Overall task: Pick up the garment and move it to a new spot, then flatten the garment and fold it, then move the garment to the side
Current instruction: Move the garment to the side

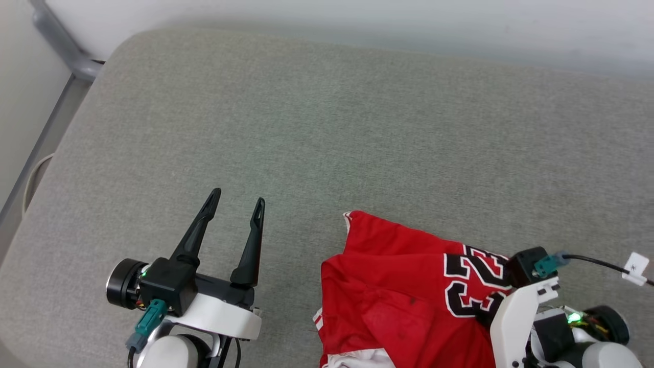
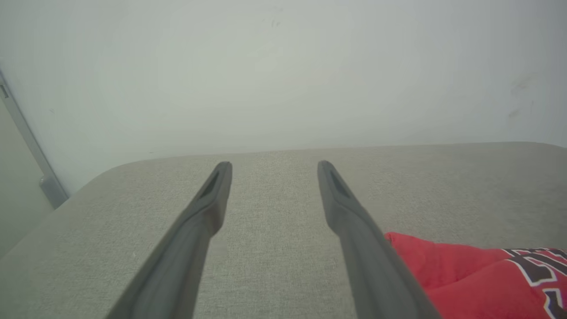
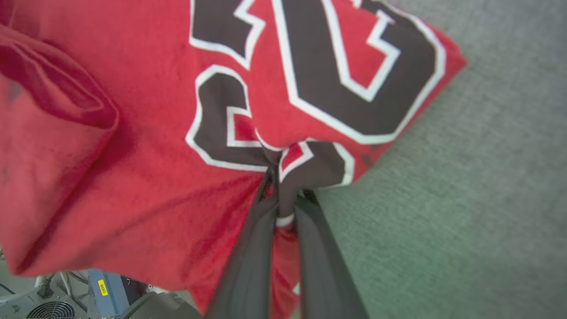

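The garment (image 1: 403, 286), a red jersey with black-and-white numerals, lies crumpled at the near right of the grey cushion (image 1: 327, 128). My right gripper (image 3: 283, 181) is shut on a pinched fold of the garment (image 3: 133, 155) at the numerals; in the head view its wrist (image 1: 521, 306) stands over the cloth's right edge and hides the fingers. My left gripper (image 1: 237, 207) rests open to the left of the garment, fingers pointing away, with bare cushion between them. The left wrist view has the same open left gripper (image 2: 274, 166) and a red edge of the garment (image 2: 478, 274) at lower right.
A pale wall (image 1: 357, 20) runs behind the cushion. A grey metal frame (image 1: 61, 51) stands off its left corner. A black cable with a white tag (image 1: 636, 268) trails right from my right wrist. The cushion's near edge drops off under the garment, with equipment (image 3: 48, 301) below.
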Robot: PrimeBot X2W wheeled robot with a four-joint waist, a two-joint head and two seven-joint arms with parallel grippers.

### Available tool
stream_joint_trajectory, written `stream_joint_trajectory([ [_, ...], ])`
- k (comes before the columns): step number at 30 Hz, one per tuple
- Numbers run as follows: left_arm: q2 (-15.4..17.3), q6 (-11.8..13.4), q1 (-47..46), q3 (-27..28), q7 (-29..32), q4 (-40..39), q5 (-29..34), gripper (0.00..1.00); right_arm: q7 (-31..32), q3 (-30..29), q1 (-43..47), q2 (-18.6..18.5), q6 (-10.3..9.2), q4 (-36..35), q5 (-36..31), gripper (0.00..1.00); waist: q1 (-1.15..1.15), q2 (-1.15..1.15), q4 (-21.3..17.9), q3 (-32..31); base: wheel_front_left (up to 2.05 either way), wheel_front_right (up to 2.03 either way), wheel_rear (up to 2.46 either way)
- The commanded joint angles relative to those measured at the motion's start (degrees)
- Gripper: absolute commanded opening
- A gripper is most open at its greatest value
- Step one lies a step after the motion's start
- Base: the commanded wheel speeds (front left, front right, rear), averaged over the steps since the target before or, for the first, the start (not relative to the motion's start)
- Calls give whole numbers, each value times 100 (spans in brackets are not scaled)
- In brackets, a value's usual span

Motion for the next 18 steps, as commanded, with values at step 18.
stream_joint_trajectory([
  [18, 169, -9, -222, -1138, -12, -64, 159, 100, -516, 1516, -1351, -3799, -13, -272, 318, 0, 0, 0, -1567, 130, 0, 0, 0],
])
